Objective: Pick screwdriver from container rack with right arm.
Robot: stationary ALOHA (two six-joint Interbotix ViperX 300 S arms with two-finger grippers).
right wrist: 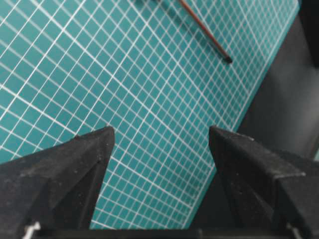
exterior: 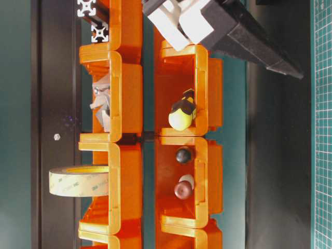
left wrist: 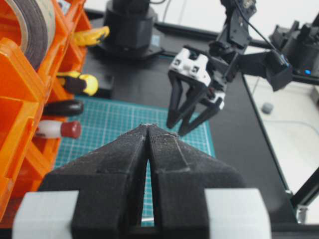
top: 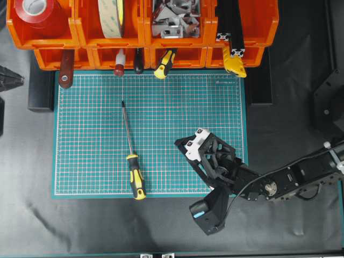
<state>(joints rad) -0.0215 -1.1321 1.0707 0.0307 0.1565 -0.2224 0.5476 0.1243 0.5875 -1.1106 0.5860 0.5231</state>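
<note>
The screwdriver [top: 132,161] lies flat on the green mat [top: 177,107]. Its black-and-yellow handle [top: 136,183] is near the mat's front edge and its thin shaft [right wrist: 204,32] points toward the container rack [top: 134,32]. My right gripper [top: 200,156] hovers over the mat to the screwdriver's right, fingers pointing down. It is open, and only mat shows between its fingers [right wrist: 160,130]. It is also visible in the left wrist view [left wrist: 178,127]. My left gripper [left wrist: 148,127] is shut and empty at the left side.
The lower orange bins hold another yellow-black handled screwdriver [top: 164,63], a red-capped tool [top: 119,69], a black-handled tool [top: 138,62] and a brown handle [top: 66,67]. The upper bins hold tape rolls [top: 113,16], metal brackets [top: 174,19] and black aluminium profiles [top: 231,27].
</note>
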